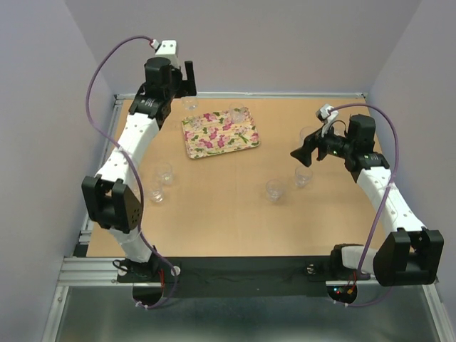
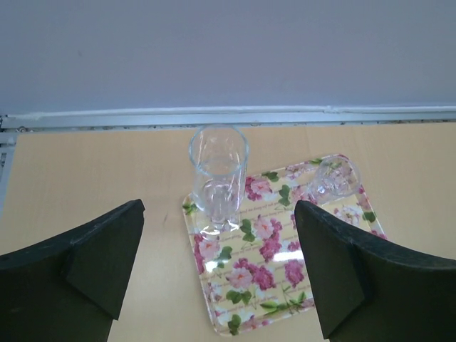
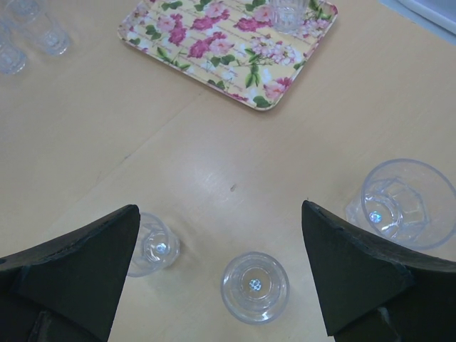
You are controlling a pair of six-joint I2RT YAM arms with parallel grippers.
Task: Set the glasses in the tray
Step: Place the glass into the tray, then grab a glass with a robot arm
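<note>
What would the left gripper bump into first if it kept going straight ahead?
Probably the wall behind the table. It stands straight ahead of the left gripper, though depth is hard to judge.

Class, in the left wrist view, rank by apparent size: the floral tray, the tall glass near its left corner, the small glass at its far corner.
1. floral tray
2. tall glass
3. small glass, though it stands slightly farther off.

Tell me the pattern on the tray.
The tray is cream with pink flowers and green leaves, clearest in the left wrist view.
</note>
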